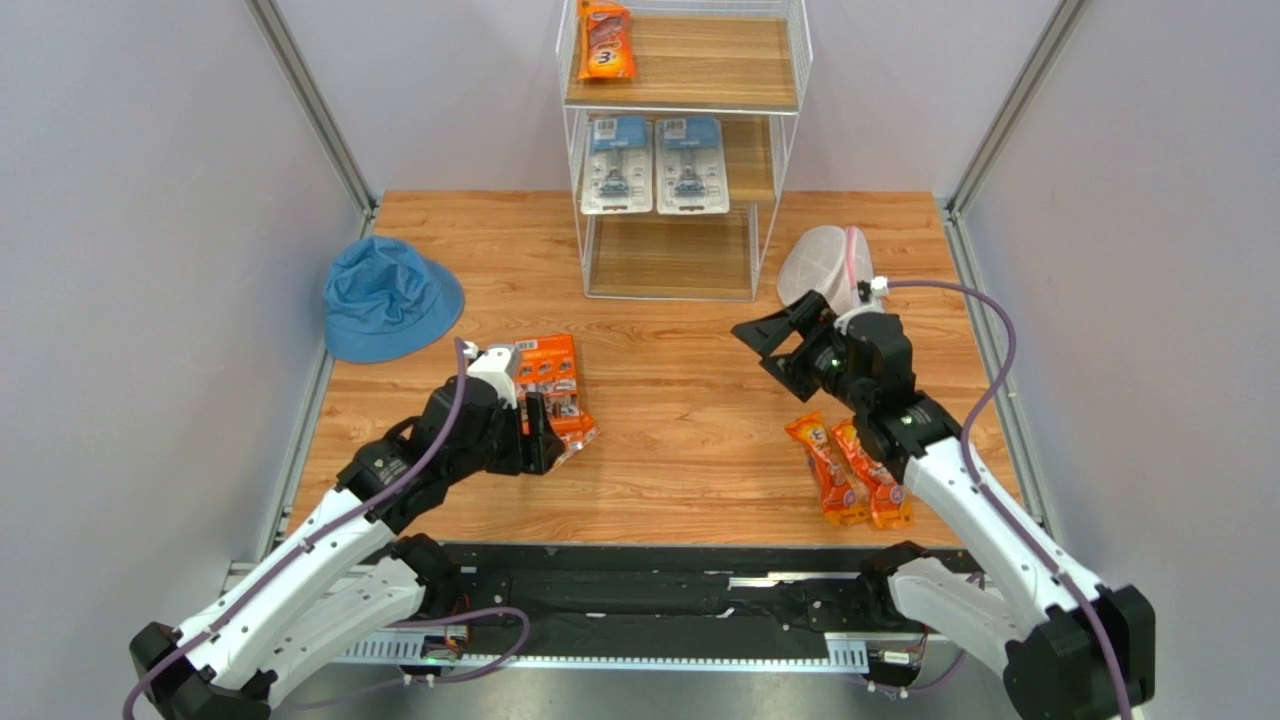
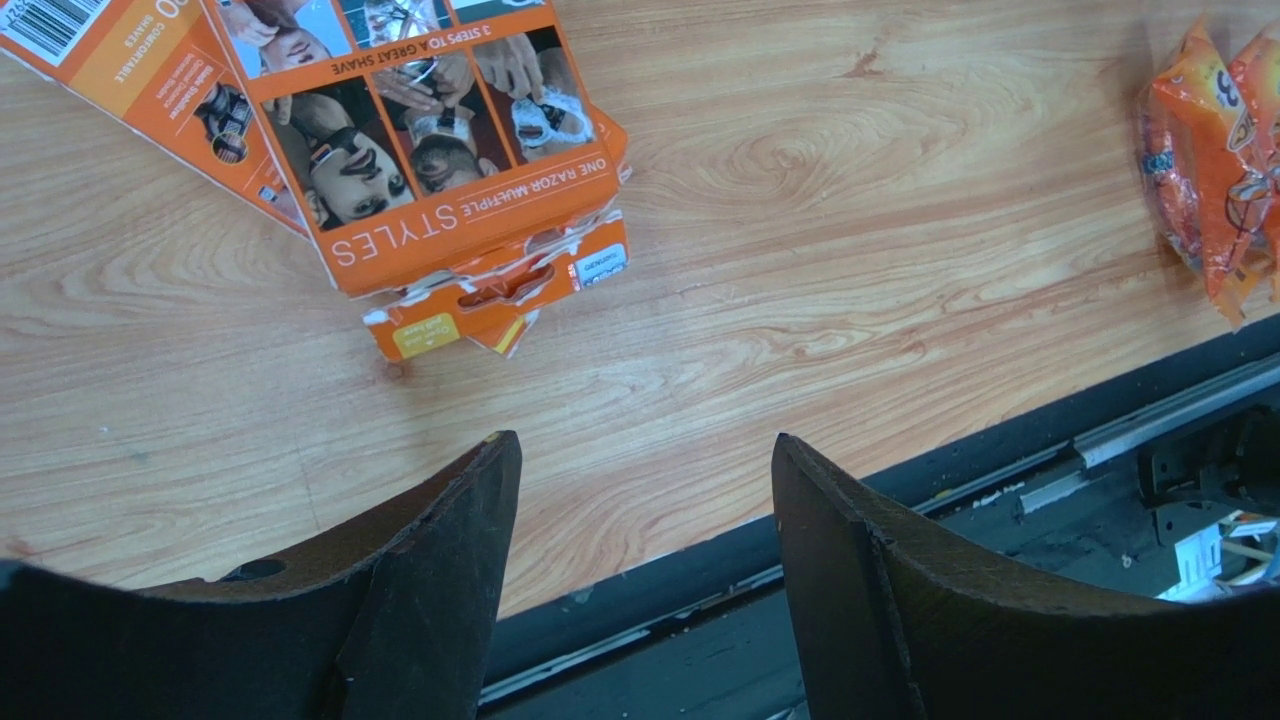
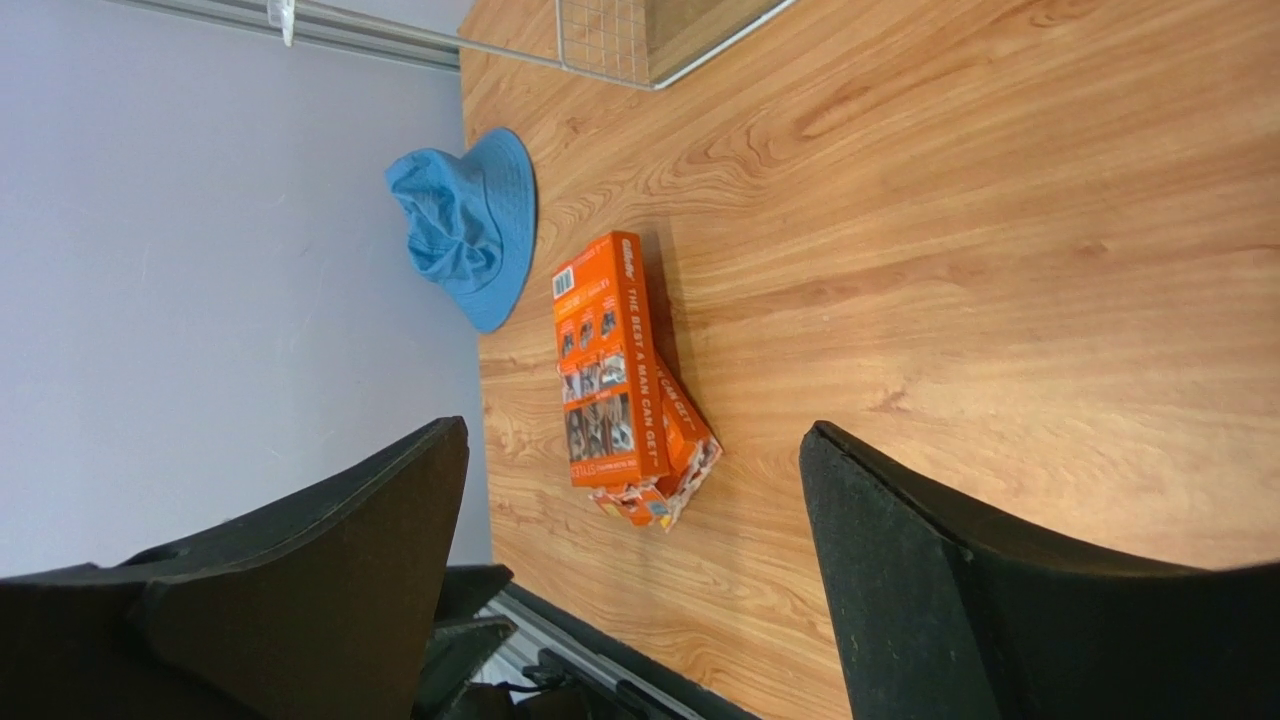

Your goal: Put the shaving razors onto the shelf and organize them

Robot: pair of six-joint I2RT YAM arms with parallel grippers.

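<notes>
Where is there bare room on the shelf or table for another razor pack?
Bottom board of the shelf is bare; top board is free right of the orange bag. Middle board is mostly filled by two blister cards. Table centre is open between the flat orange packs and the long orange bags.

"ONE RAZOR MULTIPLE STYLES" — "3 STEPS TO A GREAT SHAVE" — orange multi-pack (image 2: 436,150)

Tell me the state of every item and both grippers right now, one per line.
Left gripper: open, empty.
Right gripper: open, empty.
Orange multi-packs: stacked askew on table.
Two orange bags: lying on table.
Third orange bag: on top board of shelf.
Blister cards: side by side, middle board.
Bucket hat: on table.
</notes>
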